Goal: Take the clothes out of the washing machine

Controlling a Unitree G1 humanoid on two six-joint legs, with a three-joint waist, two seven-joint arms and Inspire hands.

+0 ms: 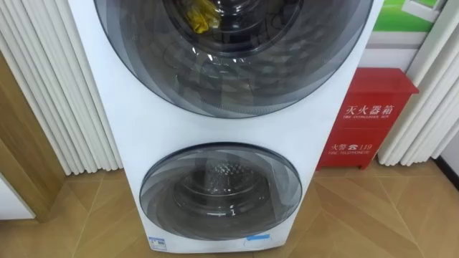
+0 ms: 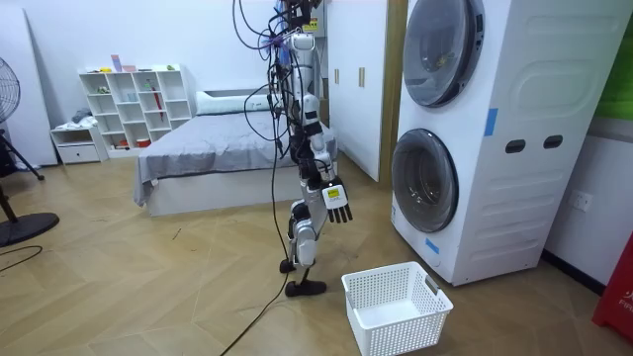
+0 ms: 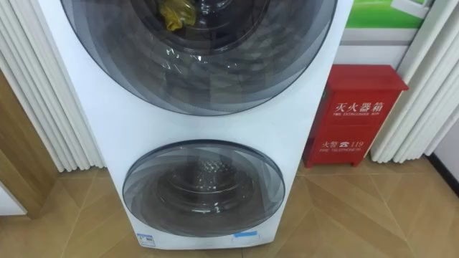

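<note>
Empty and slack-fingered, the right hand [image 2: 337,201] hung low, probably because the crumpled yellow garment [image 1: 203,16] sat well above and ahead of it behind the tall white washing machine's [image 2: 534,119] upper round glass door [image 1: 237,72], seemingly not yet opened.

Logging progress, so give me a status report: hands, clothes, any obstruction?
Right hand open, empty, held low. Yellow cloth sits behind upper door glass. That door shut, blocking access.

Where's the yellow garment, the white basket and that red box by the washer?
yellow garment [image 1: 203,16], left eye view, on its bunched folds.
white basket [image 2: 401,331], room view, on its front wall.
red box [image 1: 373,115], left eye view, on its front face.
</note>
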